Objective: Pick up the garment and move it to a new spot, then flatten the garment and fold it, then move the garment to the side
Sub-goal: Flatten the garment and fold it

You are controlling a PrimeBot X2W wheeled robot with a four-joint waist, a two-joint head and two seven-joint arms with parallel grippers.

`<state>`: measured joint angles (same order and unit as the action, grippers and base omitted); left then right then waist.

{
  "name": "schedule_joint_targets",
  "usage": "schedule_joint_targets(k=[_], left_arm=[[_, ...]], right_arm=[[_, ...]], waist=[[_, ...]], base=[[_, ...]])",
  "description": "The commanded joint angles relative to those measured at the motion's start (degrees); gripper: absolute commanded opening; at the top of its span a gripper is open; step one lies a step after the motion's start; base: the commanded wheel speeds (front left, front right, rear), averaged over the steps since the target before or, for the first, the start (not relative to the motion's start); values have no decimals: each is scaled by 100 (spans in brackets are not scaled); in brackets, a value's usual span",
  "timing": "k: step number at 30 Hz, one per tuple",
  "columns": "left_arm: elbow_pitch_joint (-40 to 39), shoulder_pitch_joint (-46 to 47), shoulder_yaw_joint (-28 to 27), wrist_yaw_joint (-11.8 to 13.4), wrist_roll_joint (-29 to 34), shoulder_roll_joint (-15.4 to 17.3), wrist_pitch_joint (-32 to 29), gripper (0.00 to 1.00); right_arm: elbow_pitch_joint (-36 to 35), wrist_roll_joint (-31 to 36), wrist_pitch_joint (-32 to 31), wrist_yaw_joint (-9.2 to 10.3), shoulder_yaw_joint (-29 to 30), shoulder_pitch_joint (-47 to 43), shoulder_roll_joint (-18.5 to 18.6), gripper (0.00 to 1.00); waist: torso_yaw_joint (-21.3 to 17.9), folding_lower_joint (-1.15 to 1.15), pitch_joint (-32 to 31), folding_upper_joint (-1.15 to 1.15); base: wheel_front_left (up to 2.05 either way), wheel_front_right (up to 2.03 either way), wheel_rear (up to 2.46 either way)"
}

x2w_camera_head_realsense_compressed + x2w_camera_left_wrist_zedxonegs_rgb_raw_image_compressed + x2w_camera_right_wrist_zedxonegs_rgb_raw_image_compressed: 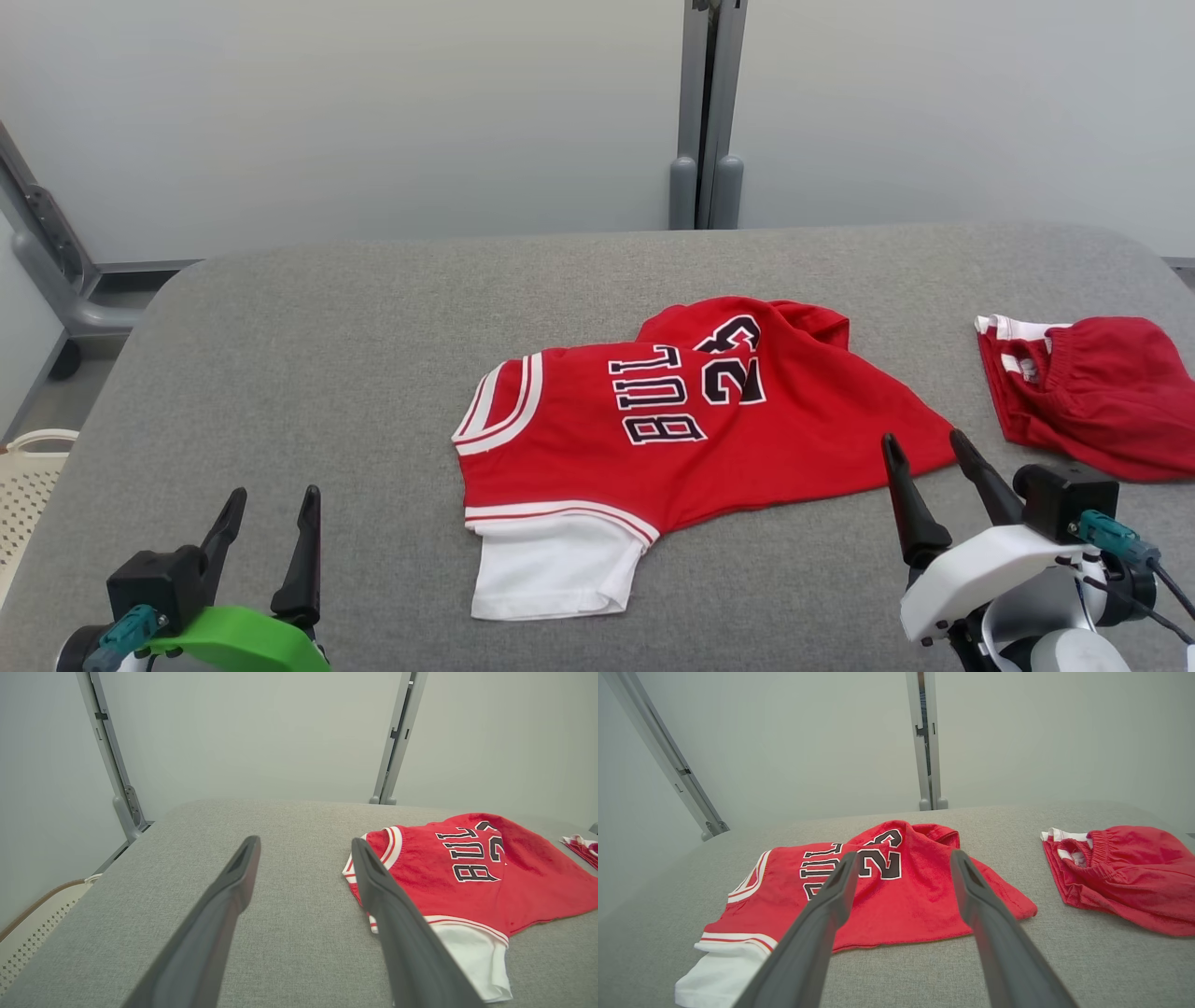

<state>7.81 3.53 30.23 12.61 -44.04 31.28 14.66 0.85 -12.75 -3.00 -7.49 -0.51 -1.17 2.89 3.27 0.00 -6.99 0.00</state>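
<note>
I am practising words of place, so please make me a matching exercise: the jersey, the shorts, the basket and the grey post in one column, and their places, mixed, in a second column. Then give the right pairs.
Column one
1. jersey
2. shorts
3. basket
4. post

Column two
A. upright behind the table
B. on the table's right side
C. beside the table's left end, below its top
D. crumpled in the middle of the table

Pairs: 1-D, 2-B, 3-C, 4-A

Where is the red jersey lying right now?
In the head view the red jersey lies crumpled on the grey table, slightly right of centre. It is left of the red shorts without touching them, just beyond the open right gripper.
</note>
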Motion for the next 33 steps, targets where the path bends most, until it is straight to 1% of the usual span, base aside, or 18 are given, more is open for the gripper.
schedule_joint_targets(k=[1, 5, 23, 25, 28, 33], left_arm=[[-2, -11, 22, 0, -15, 28, -32, 100], [9, -61, 60, -24, -37, 22, -65, 100], [-149, -140, 160, 95, -66, 16, -190, 100], [-133, -150, 227, 124, -96, -55, -296, 100], [-38, -147, 383, 63, -147, -190, -485, 100], [281, -106, 602, -46, -435, -604, -813, 100]], right_arm=[[52, -35, 37, 0, -25, -106, 4, 100], [95, -33, 46, 0, -64, -97, 3, 100], [156, -39, 103, 0, -59, -75, 3, 100], [153, -41, 106, 0, -49, -74, 3, 100], [157, -36, 109, 0, -31, -62, 3, 100], [145, -34, 91, 0, -10, -23, 4, 100]], waist=[[-9, 0, -26, 0], [-23, 0, -45, 0], [-50, 0, -29, 0], [-47, 0, -9, 0], [-50, 0, 39, 0], [-97, 0, 150, 0]], base=[[0, 0, 0], [0, 0, 0], [0, 0, 0], [0, 0, 0], [0, 0, 0], [0, 0, 0]])
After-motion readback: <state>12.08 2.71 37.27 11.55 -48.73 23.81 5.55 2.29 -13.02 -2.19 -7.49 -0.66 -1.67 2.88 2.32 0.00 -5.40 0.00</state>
